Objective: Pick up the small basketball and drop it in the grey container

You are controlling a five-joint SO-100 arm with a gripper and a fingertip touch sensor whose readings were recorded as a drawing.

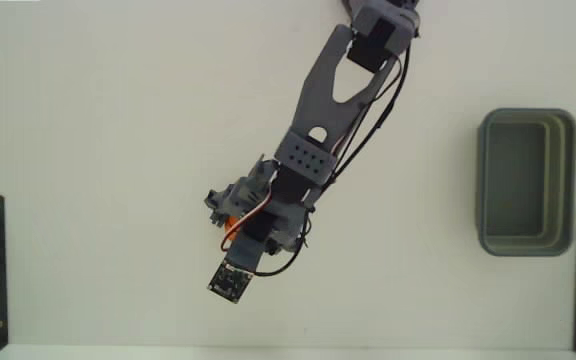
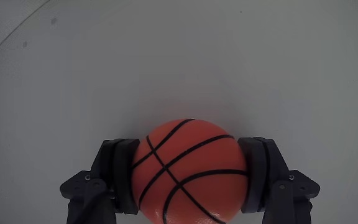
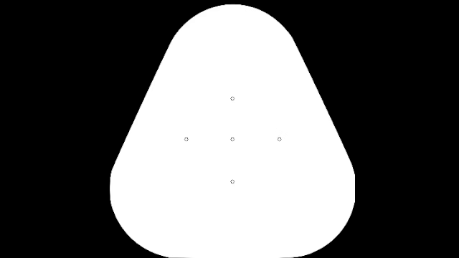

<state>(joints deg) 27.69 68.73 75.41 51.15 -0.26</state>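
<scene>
Between the two dark fingers [image 2: 120, 177] of the gripper [image 2: 190, 177], the small basketball [image 2: 190, 171] is sitting, squeezed on its left and right sides in the wrist view. The grey container [image 1: 526, 183] is waiting far off at the right side of the white table [image 1: 98, 150] in the fixed view. Because the ball is round and smooth, it could be slipping out on that long trip and rolling away.
</scene>
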